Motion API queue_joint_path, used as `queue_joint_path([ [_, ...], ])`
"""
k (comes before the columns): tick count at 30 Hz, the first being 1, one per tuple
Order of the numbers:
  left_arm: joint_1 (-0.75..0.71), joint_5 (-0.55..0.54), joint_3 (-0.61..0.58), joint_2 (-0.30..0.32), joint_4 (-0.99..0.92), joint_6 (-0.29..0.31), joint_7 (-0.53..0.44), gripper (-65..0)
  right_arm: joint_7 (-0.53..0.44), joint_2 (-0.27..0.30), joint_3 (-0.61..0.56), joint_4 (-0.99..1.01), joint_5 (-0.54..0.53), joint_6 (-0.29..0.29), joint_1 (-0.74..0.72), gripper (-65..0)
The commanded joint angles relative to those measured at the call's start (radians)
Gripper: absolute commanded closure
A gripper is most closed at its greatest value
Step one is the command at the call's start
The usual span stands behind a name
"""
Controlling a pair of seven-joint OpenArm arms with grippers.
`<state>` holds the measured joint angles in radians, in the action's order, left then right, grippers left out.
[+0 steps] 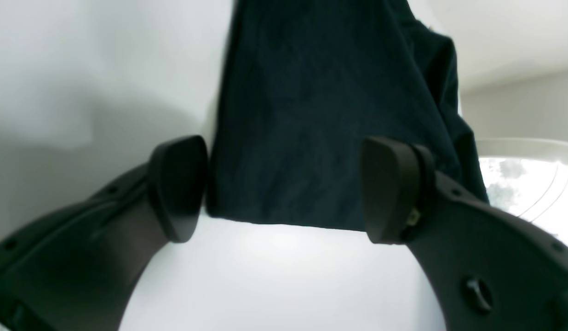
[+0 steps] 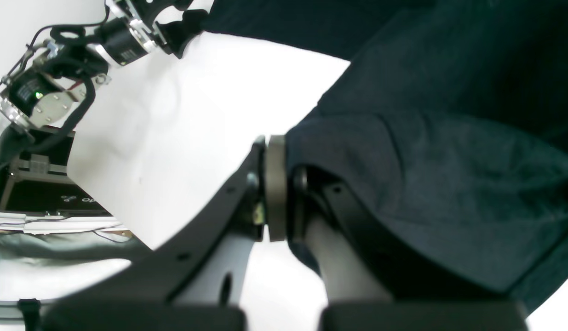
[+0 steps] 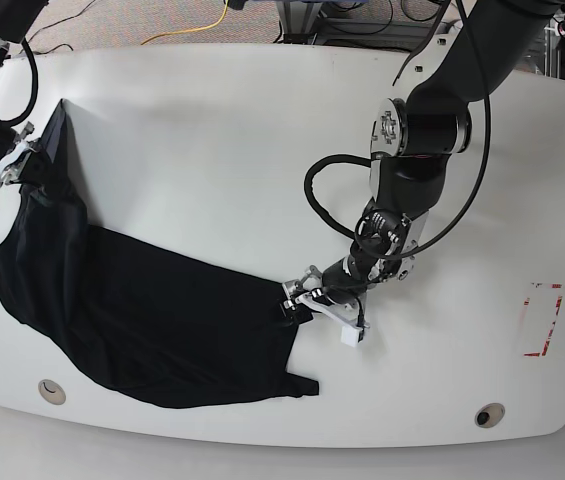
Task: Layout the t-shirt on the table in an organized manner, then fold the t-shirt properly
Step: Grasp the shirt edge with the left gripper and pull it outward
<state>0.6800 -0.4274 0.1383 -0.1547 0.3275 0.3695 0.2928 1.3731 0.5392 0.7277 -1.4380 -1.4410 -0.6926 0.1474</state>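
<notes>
The black t-shirt (image 3: 142, 310) lies crumpled across the left part of the white table (image 3: 262, 120). One end of it is pulled up toward the far left edge. My right gripper (image 3: 20, 165) holds that raised end. In the right wrist view, the right gripper (image 2: 277, 151) is shut with the t-shirt (image 2: 449, 174) pinched and draped over one finger. My left gripper (image 3: 312, 310) sits low at the shirt's right corner. In the left wrist view, the left gripper (image 1: 284, 193) is open, its fingers (image 1: 178, 188) straddling the edge of the t-shirt (image 1: 329, 115), which rests flat on the table.
A red tape rectangle (image 3: 540, 320) marks the table's right side. Two round grommet holes (image 3: 50, 390) (image 3: 489, 413) sit near the front edge. Cables and equipment lie beyond the far edge. The left arm (image 2: 123, 41) shows at the top left of the right wrist view.
</notes>
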Motion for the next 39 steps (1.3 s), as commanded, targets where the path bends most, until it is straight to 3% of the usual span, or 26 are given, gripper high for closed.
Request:
queue_joint_path([
  [1,0.005,0.026,-0.006,-0.002,-0.008,-0.034,0.046,-48.2,-0.021,0.025,0.011,-0.011,-0.028,-0.006,-0.018,0.0],
  [5,0.008,0.026,-0.006,-0.002,-0.008,-0.034,0.046,-41.9,-0.021,0.025,0.011,-0.011,-0.028,-0.006,-0.019,0.0],
  [17,0.010,0.034,-0.007,-0.002,-0.008,-0.057,0.044,-7.9,-0.022,0.000,0.011,-0.011,-0.028,-0.006,-0.032,0.0],
  [26,0.011,0.034,-0.009,-0.002,-0.006,-0.066,0.013,-1.1,-0.022,-0.001,0.011,-0.011,-0.028,-0.006,-0.035,0.0],
  [35,0.025,0.029,-0.009,-0.002,0.005,-0.050,0.016,-0.7,-0.022,-0.001,0.010,-0.011,-0.028,-0.006,-0.048,0.0],
  [39,-0.006,0.028,-0.009,-0.002,0.144,-0.034,0.118,-0.6,-0.022,-0.001,0.008,-0.011,-0.028,-0.006,-0.062,0.0],
])
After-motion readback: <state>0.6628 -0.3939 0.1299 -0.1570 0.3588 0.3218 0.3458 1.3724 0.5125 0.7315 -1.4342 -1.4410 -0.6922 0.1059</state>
